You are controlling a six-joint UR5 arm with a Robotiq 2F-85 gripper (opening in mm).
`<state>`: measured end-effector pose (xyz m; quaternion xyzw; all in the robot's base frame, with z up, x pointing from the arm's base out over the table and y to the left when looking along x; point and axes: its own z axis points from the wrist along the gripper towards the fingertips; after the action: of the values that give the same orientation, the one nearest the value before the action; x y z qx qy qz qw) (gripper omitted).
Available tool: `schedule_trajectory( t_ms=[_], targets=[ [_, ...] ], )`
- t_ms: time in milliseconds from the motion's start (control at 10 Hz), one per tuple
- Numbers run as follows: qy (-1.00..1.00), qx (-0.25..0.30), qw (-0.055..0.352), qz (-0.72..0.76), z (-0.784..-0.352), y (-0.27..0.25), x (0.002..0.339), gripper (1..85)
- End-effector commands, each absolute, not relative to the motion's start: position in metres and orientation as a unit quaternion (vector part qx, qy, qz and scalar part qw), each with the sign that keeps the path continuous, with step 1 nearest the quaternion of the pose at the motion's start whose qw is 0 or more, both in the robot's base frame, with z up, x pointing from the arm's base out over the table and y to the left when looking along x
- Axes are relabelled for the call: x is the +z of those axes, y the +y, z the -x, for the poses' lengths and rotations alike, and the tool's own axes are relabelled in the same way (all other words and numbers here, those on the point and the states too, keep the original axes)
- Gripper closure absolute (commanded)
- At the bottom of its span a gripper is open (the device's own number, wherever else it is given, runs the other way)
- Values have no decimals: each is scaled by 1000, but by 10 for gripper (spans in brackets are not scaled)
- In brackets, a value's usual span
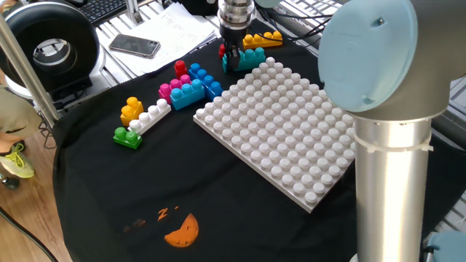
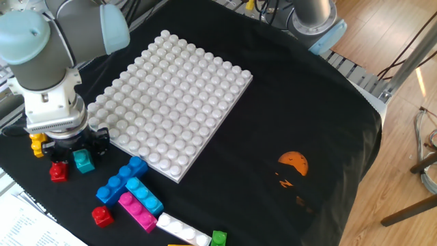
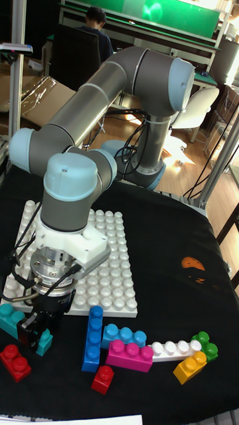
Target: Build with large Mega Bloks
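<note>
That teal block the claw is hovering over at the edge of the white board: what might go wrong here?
The gripper sits low over the teal block, with a red block close beside it; a finger could nudge the red one. The teal block also lies near the baseplate edge, so lifting it might catch there. Whether the fingers are centred on it cannot be told.

surface: black cloth-covered table (image 2: 307, 89) | centre: big white square studded plastic baseplate (image 2: 171, 96) | one edge: scattered chunky plastic Mega Bloks (image 1: 186, 89) | orange print (image 2: 295, 162)
</note>
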<state>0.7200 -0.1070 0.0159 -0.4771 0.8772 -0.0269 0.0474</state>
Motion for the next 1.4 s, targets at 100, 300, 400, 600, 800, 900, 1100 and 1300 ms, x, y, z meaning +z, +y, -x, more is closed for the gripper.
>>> schedule_trajectory(
  t_ms=[100, 300, 400, 600, 800, 900, 1100, 1300],
  targets=[
    [883, -33, 33, 467, -713, -117, 23, 390],
    [884, -40, 38, 463, -717, -120, 21, 463],
    [888, -37, 43, 457, -720, -117, 19, 493],
    [888, -40, 47, 455, -722, -121, 19, 630],
    [886, -46, 41, 460, -718, -135, 32, 640],
    [887, -46, 39, 458, -715, -137, 39, 640],
    [891, -23, 43, 451, -710, -130, 47, 633],
    [898, -23, 40, 438, -703, -137, 64, 633]
  ],
)
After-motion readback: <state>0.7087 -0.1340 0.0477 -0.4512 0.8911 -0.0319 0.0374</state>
